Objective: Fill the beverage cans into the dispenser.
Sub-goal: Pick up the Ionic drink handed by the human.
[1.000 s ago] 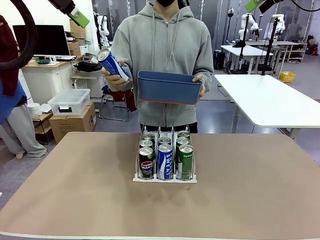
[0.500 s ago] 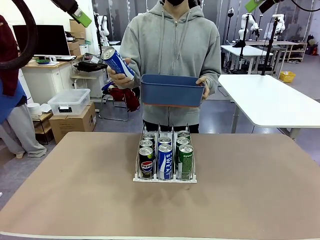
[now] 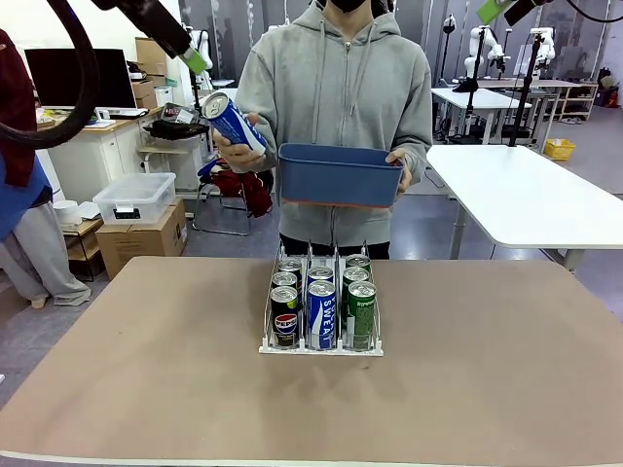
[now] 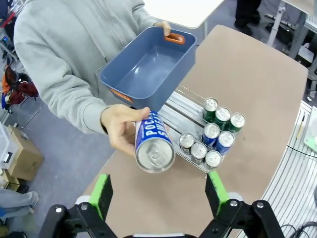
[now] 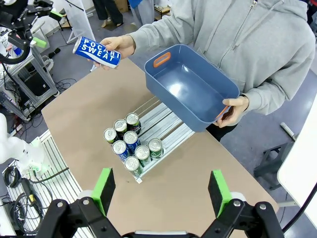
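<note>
Across the table, front view: a person's hand (image 3: 237, 151) holds the blue Pocari Sweat can (image 3: 231, 119) tilted, high above the part-filled dispenser (image 3: 321, 348).

Left wrist view: left gripper (image 4: 158, 194) fully spread, empty. The can lies straight ahead on its centreline, silver top facing it.

Right wrist view: right gripper (image 5: 161, 192) spread, empty. The can lies side-on, well apart. Left gripper judged nearer.

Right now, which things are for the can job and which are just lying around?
For the job: blue can in the person's hand, cans already loaded, dispenser.
Not for the job: empty blue bin, clear storage box, cardboard box, white table.
</note>
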Robot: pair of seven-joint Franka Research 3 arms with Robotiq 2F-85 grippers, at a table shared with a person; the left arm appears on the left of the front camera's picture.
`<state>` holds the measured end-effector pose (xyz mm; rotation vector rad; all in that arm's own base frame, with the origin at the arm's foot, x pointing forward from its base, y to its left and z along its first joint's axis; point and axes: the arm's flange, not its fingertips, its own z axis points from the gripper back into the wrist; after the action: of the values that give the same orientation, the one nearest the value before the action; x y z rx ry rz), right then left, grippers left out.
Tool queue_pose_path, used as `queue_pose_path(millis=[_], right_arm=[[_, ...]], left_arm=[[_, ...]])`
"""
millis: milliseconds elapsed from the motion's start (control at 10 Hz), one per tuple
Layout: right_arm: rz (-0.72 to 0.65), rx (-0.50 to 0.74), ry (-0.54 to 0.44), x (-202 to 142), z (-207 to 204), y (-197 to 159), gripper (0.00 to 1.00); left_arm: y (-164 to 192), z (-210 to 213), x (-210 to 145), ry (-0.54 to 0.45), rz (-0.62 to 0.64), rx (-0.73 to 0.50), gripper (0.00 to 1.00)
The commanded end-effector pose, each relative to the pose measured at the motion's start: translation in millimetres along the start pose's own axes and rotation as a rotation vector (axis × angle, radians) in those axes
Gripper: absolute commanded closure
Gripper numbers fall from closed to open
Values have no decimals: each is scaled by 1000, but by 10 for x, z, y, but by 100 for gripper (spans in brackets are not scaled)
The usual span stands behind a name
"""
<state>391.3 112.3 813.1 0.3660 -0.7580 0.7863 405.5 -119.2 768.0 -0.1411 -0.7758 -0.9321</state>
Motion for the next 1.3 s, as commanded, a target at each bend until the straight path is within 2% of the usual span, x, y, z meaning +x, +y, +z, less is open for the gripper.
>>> queue_pose_path(millis=[0, 200, 600, 800, 900, 1000, 1200], right_arm=[[-2, 1, 1, -18, 1, 4, 0], [-2, 1, 1, -18, 1, 4, 0], [-2, 1, 1, -18, 1, 4, 0], [-2, 1, 1, -18, 1, 4, 0], [-2, 1, 1, -18, 1, 4, 0], [-2, 1, 1, -18, 1, 4, 0], [-2, 1, 1, -18, 1, 4, 0]], left_arm=[[-42, -209, -26, -1, 12, 32, 0], [-33, -402, 9, -19, 70, 5, 0], [-38, -649, -18, -51, 107, 2, 0], [-60, -686, -69, -49, 121, 28, 0], [-23, -627, -68, -51, 89, 66, 0], [5, -659, -11, -25, 94, 15, 0], [18, -651, -8, -35, 92, 30, 0]])
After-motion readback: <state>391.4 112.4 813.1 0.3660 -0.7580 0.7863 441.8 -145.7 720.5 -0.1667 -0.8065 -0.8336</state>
